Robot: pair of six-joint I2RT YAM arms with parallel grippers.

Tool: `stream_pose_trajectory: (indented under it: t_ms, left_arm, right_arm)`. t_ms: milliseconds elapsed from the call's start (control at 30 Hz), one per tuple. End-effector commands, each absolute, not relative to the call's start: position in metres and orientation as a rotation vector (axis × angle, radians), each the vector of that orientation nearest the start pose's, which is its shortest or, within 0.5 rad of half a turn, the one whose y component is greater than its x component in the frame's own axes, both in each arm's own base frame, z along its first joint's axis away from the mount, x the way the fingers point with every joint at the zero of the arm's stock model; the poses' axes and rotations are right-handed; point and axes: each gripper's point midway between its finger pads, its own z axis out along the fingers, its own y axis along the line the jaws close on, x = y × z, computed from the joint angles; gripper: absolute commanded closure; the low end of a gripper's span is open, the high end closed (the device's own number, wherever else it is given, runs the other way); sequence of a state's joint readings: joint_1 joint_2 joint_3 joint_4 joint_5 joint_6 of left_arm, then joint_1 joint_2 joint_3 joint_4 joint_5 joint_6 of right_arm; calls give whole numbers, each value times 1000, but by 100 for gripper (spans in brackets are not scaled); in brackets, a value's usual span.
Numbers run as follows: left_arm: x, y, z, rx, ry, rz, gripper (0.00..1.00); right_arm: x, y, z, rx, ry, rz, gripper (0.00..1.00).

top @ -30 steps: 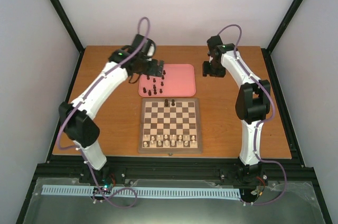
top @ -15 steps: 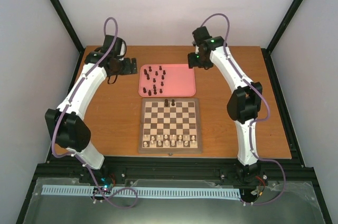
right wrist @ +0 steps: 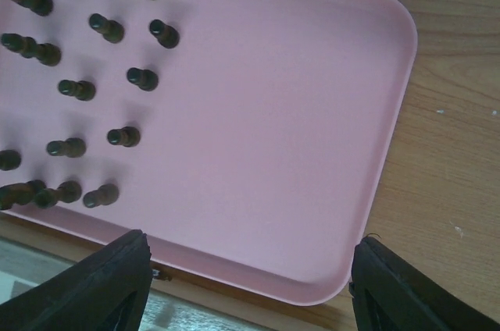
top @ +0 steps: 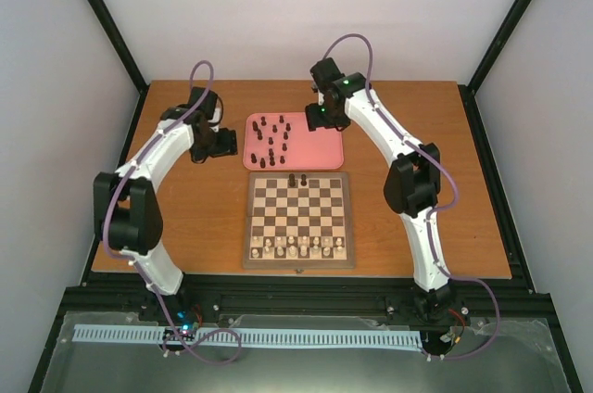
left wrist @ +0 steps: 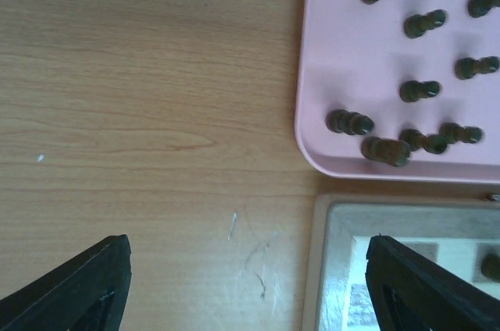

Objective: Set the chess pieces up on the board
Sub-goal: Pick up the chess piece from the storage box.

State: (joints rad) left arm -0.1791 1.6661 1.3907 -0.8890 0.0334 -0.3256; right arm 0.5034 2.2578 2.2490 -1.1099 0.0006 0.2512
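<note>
Chess pieces [top: 271,142] on tray [top: 320,147] behind board [top: 298,214]

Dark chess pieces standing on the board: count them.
2. One chess piece stands mid far row of the board; the other just right of it. None looks hidden.

Robot lab cell, white panels [top: 306,13], black frame [top: 103,18]

Overhead wide; 2 wrist close-ups downward, share tray [right wrist: 297,151].
</note>
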Motion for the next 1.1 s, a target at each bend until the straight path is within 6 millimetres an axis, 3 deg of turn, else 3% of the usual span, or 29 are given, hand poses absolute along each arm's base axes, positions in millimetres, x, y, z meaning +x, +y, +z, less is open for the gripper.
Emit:
stream_pose_trajectory:
  t_ms: [0, 167, 467, 667, 933, 1067]
  left_arm:
    - [418, -93, 131, -162, 2720, -225, 19]
    - [445, -114, 115, -112, 2744, -257, 32]
    - [463, -160, 99, -31, 2783, -324, 31]
    - [456, -161, 77, -27, 2846, -302, 32]
    - [456, -156, 65, -56, 2850, -268, 34]
    - [459, -156, 61, -64, 2848, -257, 39]
  right_arm:
    - [482, 255, 152, -321, 2684, 193, 30]
    - [484, 244, 142, -303, 2712, 171, 30]
    - [497, 224, 137, -257, 2718, 172, 30]
    - [498, 215, 131, -252, 2739, 161, 30]
    - [496, 212, 122, -257, 2761, 160, 30]
    - [495, 212, 121, -262, 2765, 162, 30]
